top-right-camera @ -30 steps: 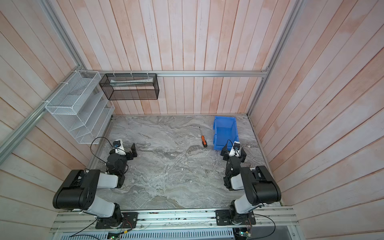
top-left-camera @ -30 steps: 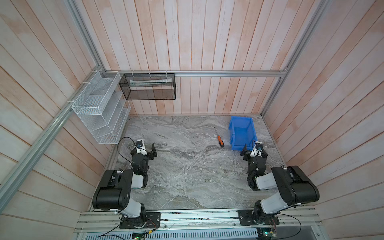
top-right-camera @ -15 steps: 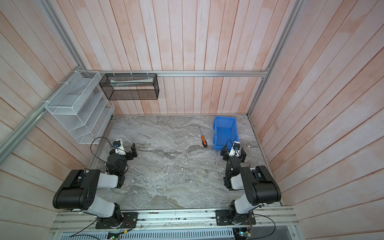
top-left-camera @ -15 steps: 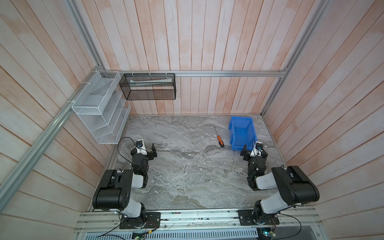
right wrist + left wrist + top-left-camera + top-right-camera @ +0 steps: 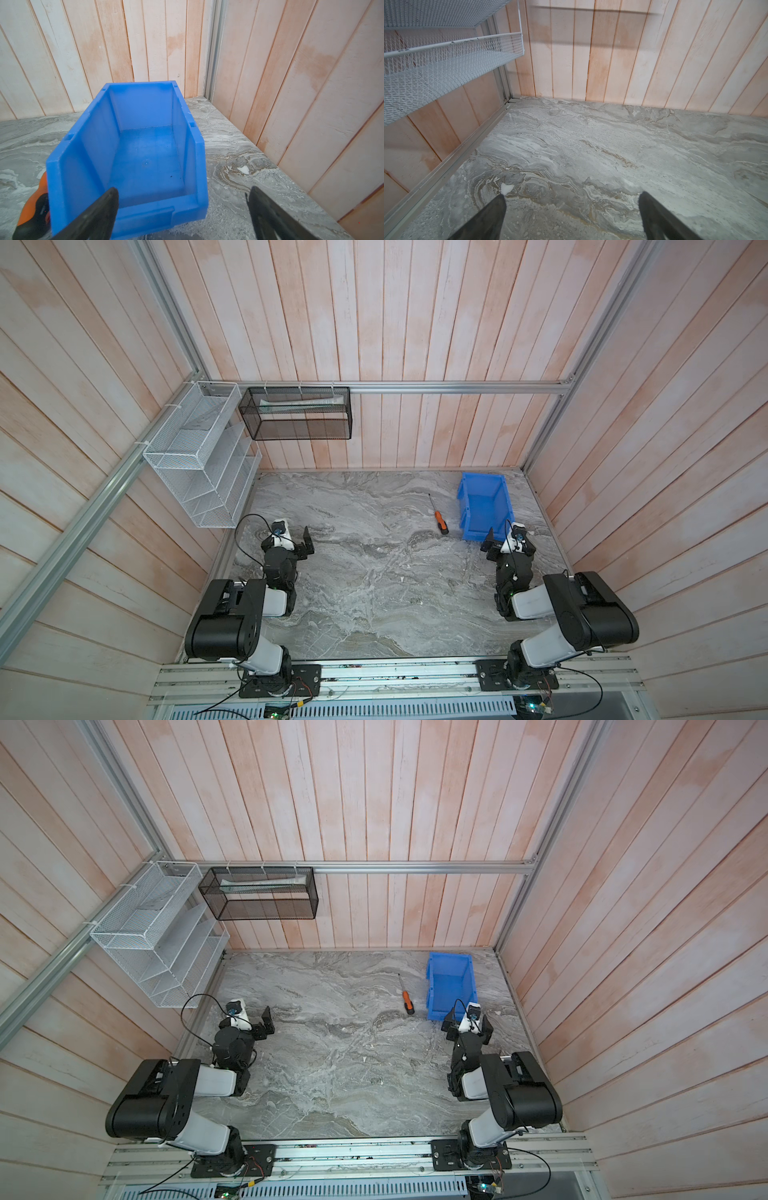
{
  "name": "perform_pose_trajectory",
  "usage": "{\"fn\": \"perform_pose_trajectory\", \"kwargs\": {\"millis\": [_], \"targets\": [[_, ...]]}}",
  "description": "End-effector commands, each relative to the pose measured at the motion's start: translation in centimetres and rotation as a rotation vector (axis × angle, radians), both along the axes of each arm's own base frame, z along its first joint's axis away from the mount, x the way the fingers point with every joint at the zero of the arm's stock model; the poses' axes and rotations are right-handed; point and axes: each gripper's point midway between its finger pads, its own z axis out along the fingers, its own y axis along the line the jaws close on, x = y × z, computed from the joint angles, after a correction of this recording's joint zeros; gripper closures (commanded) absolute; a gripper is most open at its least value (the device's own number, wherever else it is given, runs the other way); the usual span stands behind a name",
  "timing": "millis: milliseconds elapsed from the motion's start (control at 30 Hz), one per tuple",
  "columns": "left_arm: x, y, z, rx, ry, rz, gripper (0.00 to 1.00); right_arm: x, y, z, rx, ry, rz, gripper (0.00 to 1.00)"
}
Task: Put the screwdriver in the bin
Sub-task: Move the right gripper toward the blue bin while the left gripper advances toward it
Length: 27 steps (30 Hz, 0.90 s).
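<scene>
Two empty, spread wide: left gripper (image 5: 572, 197), right gripper (image 5: 182, 193) | risk: bin (image 5: 466, 506) could be shoved | cause: screwdriver (image 5: 438, 519) lying just beside its wall

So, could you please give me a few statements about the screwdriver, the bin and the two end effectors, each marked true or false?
1. The screwdriver lies on the table beside the bin. True.
2. The bin already holds a tool. False: no tool is inside it.
3. The right end effector is open, facing the bin. True.
4. The left end effector grips the screwdriver. False: it is open over bare table and holds nothing.
5. The screwdriver touches the bin. False: in both top views a strip of table shows between them.
</scene>
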Motion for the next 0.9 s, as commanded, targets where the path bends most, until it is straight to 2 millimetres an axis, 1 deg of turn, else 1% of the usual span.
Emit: {"fn": "perform_pose_trajectory", "kwargs": {"millis": [0, 667, 800, 867], "targets": [[0.45, -0.08, 0.39, 0.013, -0.008, -0.014, 0.0, 0.39, 0.0, 0.33, 0.009, -0.011, 0.002, 0.02], [0.45, -0.08, 0.42, 0.013, -0.009, -0.014, 0.0, 0.27, 0.04, 0.38, 0.007, -0.014, -0.001, 0.02], [0.35, 0.14, 0.4, 0.009, -0.011, -0.002, 0.0, 0.31, 0.04, 0.31, 0.007, -0.011, 0.0, 0.02], [0.28, 0.36, 0.49, 0.006, -0.014, 0.013, 0.0, 0.22, -0.07, 0.61, 0.003, -0.022, -0.008, 0.02]]}}
